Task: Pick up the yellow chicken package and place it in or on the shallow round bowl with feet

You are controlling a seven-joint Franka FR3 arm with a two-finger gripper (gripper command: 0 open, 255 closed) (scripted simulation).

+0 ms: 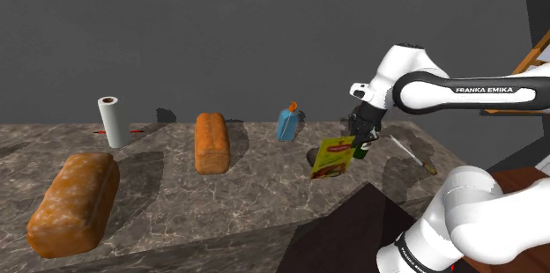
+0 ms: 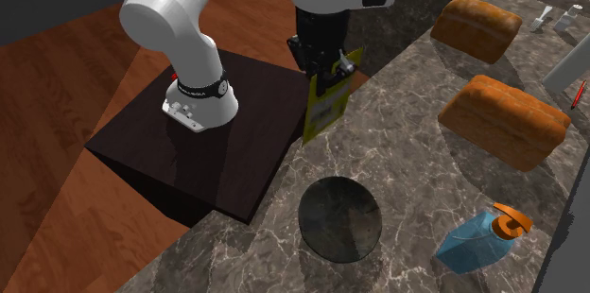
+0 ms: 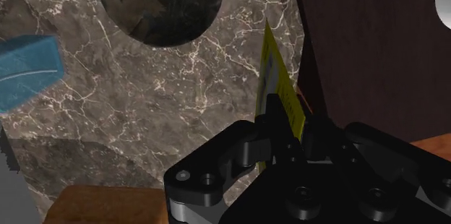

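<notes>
A home kitchen: a dark marbled stone counter carries a large bread loaf, a smaller loaf, an upright paper towel roll and a blue pump bottle. A plain grey wall stands behind it, and a wooden floor lies alongside.

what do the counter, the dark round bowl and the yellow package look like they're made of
Counter: looks like smooth stone, likely marble, grey-brown with white veins. Bowl: dark, mottled, faint sheen; stone or aged metal, the look leaves it open. Yellow package: thin and flat with printed faces, probably card or plastic film.
</notes>
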